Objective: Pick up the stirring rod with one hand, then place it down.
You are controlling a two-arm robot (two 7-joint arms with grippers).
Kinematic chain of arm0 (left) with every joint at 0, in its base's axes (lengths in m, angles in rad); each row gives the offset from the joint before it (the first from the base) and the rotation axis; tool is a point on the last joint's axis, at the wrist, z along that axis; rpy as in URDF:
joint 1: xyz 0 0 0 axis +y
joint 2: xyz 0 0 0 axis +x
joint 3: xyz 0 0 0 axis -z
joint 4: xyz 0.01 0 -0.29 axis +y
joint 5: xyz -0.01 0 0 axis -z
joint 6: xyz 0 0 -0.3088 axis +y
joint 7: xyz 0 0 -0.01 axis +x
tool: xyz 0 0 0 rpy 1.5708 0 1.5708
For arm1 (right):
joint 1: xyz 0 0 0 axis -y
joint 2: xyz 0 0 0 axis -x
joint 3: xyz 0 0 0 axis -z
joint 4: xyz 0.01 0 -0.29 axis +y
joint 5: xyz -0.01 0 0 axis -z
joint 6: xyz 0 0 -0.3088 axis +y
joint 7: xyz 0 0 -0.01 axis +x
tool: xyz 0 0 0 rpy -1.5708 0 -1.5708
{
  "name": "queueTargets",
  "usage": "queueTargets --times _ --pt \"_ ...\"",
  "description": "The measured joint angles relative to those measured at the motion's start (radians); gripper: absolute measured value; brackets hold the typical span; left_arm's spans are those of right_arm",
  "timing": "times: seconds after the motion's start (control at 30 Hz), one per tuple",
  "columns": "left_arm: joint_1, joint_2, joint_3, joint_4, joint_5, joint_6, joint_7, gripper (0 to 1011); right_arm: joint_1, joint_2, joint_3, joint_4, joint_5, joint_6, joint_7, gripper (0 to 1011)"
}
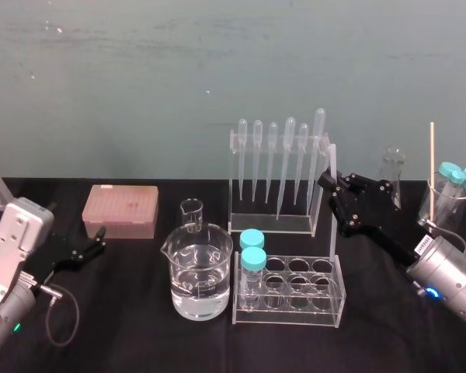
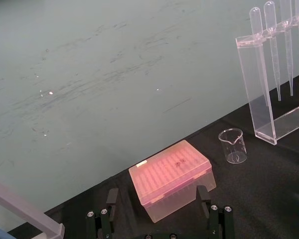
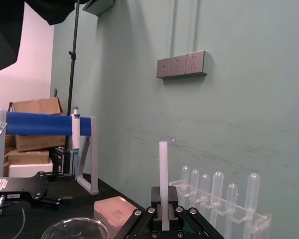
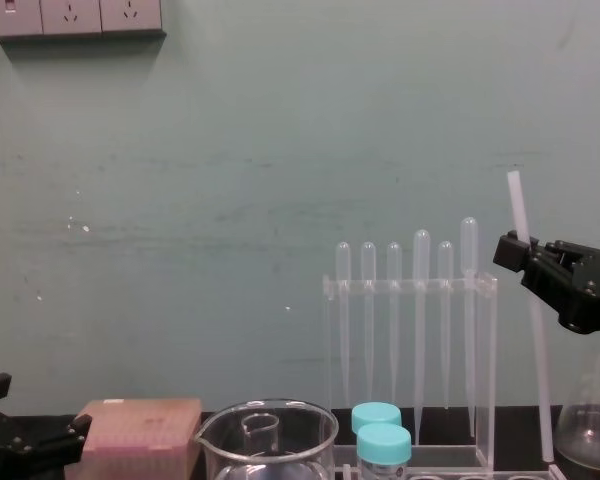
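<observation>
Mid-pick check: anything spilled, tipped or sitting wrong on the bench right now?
Nothing stands out. The right gripper is shut on the stirring rod, holding it nearly upright beside the pipette rack. The water beaker and tube rack stand upright, no spills. The left gripper sits open near the pink box.

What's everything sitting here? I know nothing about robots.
pipette rack: one, clear, back centre
pipettes: six, clear, hanging in pipette rack
stirring rod: one, translucent white, held upright beside pipette rack
tube rack: one, clear, front centre
capped tubes: two, teal caps, tube rack's left end
large beaker: one, clear, liquid inside, left of tube rack
small beaker: one, clear, behind large beaker
box: one, pink, back left
flask: one, clear, back right
thin stick: one, tan, far right
left gripper: black, open, left side
right gripper: black, shut on stirring rod
</observation>
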Motion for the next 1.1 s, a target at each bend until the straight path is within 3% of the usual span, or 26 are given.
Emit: queueTargets --times 1.1 --pt "0.0 0.0 0.0 0.0 0.0 0.0 0.0 1000 0.002 -0.026 0.028 0.008 -0.01 0.02 0.065 67"
